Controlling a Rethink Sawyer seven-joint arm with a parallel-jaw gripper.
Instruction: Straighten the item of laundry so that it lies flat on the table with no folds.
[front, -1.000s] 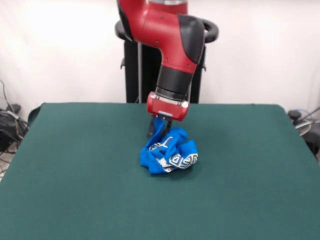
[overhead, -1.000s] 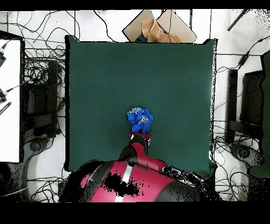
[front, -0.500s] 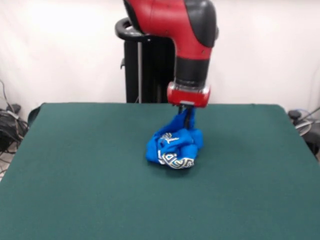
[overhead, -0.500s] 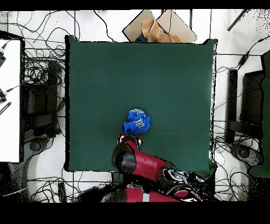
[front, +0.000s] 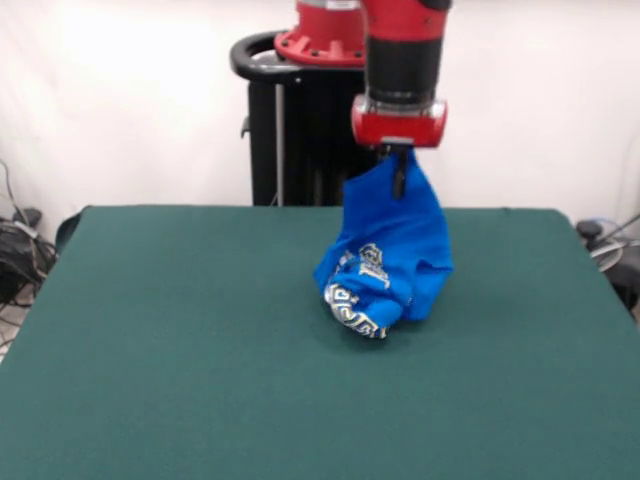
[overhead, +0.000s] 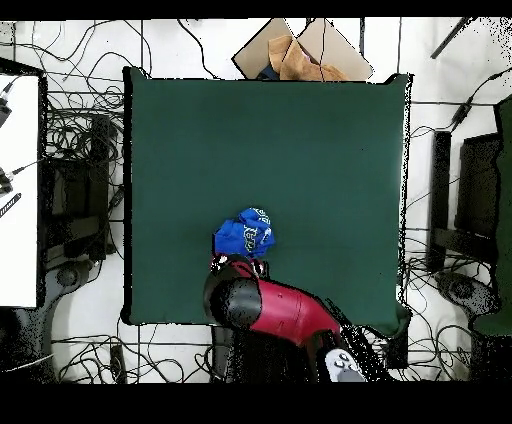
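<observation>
hanging straight down from above, red arm (front: 400, 60) standing vertical, gripper (front: 400, 172) pinching the blue t-shirt (front: 390, 255) by its top, bunched lower end touching the green table (front: 150, 350)

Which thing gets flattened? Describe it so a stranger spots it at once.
Find the wide green table and the red arm's hand above its middle. The bright blue T-shirt hangs bunched from that hand, its lower end on the table, the only cloth there, white print showing.

The blue T-shirt (front: 392, 255) carries white-grey print with yellow outlines, but it is crumpled and no word reads clearly.
</observation>
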